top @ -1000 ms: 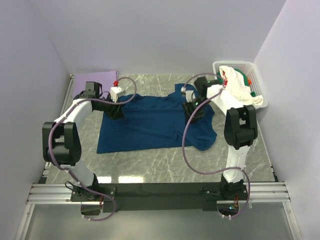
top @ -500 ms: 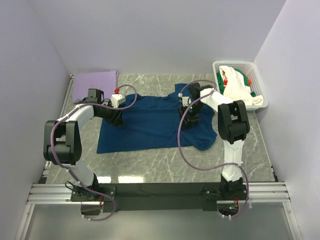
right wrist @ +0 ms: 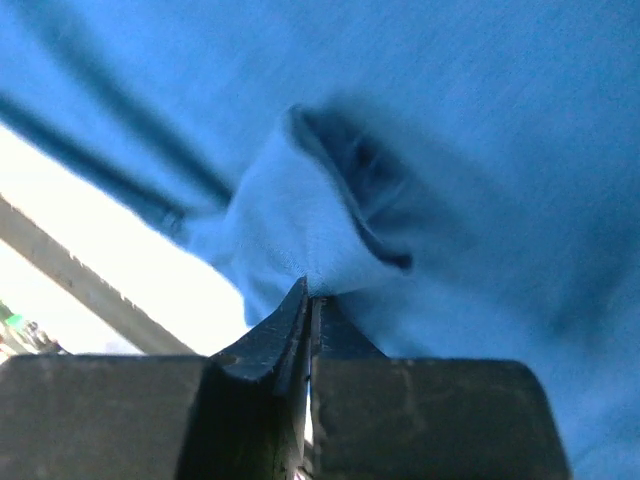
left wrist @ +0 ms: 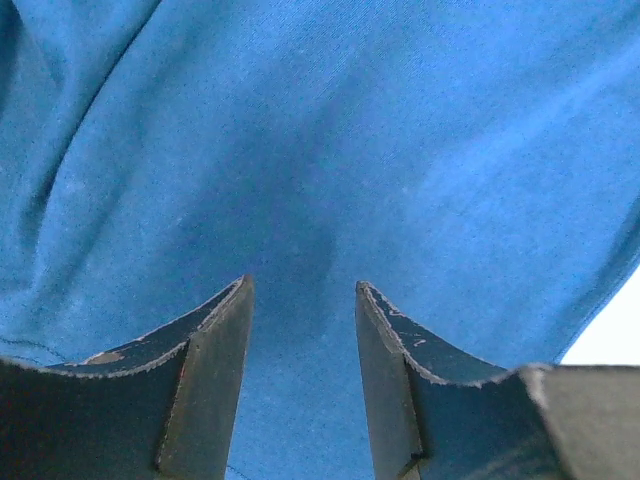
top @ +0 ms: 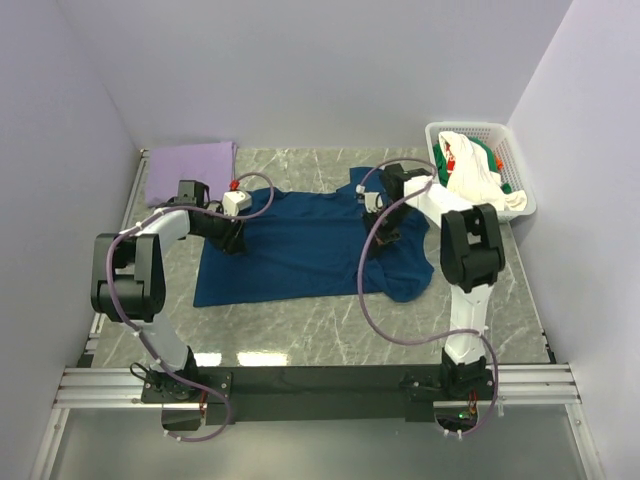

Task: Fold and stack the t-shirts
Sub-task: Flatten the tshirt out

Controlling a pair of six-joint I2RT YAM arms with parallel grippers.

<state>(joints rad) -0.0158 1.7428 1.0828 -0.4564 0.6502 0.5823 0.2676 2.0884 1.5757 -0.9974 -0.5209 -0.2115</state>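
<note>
Right wrist view: the right gripper (right wrist: 308, 292) is clenched on a pinched-up fold of the navy t-shirt (right wrist: 480, 150). The shirt lies spread on the marble table (top: 330, 330), and the left gripper (left wrist: 300, 290) stands parted over its left part.

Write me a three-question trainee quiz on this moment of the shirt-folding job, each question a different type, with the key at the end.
1. True or false: the right pincer is shut on a pinch of the navy t-shirt.
2. Fill in the missing word: over the navy cloth, the jaws of the left pincer stand ____.
3. Where is the lavender t-shirt?
A. Spread over the navy t-shirt
B. Folded at the far left corner of the table
C. Hanging from the left pincer

Key: 1 true; 2 open; 3 B.
</note>
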